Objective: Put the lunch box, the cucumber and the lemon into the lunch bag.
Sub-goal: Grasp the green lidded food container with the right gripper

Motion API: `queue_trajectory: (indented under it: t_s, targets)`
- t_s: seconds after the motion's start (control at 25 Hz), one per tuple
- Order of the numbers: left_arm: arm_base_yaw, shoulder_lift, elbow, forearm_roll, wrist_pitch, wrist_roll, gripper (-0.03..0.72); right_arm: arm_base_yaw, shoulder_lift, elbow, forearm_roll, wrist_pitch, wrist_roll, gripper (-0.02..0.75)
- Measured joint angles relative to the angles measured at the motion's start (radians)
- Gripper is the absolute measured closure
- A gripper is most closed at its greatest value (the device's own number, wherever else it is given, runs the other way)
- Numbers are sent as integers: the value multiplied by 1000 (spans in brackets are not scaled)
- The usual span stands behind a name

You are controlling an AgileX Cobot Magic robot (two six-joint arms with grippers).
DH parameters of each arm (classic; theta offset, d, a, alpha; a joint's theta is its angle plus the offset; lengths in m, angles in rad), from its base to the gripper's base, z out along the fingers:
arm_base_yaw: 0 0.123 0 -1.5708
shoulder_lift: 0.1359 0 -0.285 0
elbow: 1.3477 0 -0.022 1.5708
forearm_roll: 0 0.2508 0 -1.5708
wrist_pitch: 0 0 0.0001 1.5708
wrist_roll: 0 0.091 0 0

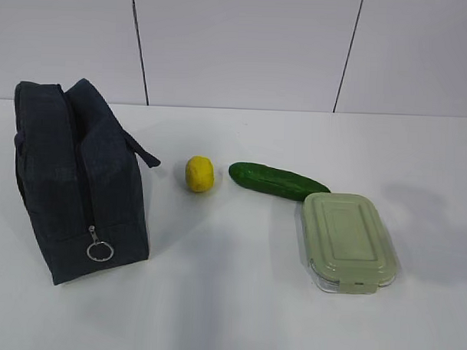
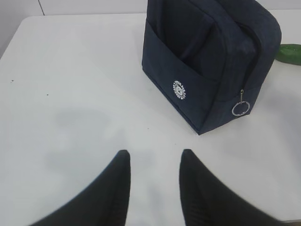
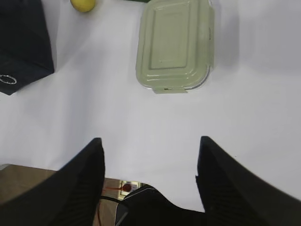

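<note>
Exterior view: white table (image 1: 236, 313). Lunch bag (image 1: 76, 177) upright at left, zipper ring pull (image 1: 100, 251) hanging low on its near end. Lemon (image 1: 200, 174) just right of it, then cucumber (image 1: 278, 181), its right tip touching the lunch box (image 1: 345, 240). No pincer visible here.

Left wrist view: left gripper (image 2: 153, 162) fingers parted, empty, above bare table. Bag ahead and to the right, well clear of the tips.

Right wrist view: right gripper (image 3: 149, 146) spread wide, empty. Lunch box straight ahead, apart; lemon far ahead-left.
</note>
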Motion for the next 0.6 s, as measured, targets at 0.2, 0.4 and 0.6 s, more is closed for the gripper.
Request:
queue_trajectory:
  t_s: [0.2, 0.4, 0.6]
  targets:
    - [0, 0, 0, 0, 0, 0, 447, 0, 155, -29, 55, -45, -76, 251]
    - [0, 0, 0, 0, 0, 0, 447, 0, 314, -130, 106, -59, -163, 251]
    - [0, 0, 0, 0, 0, 0, 447, 0, 469, -236, 169, -63, -272, 251]
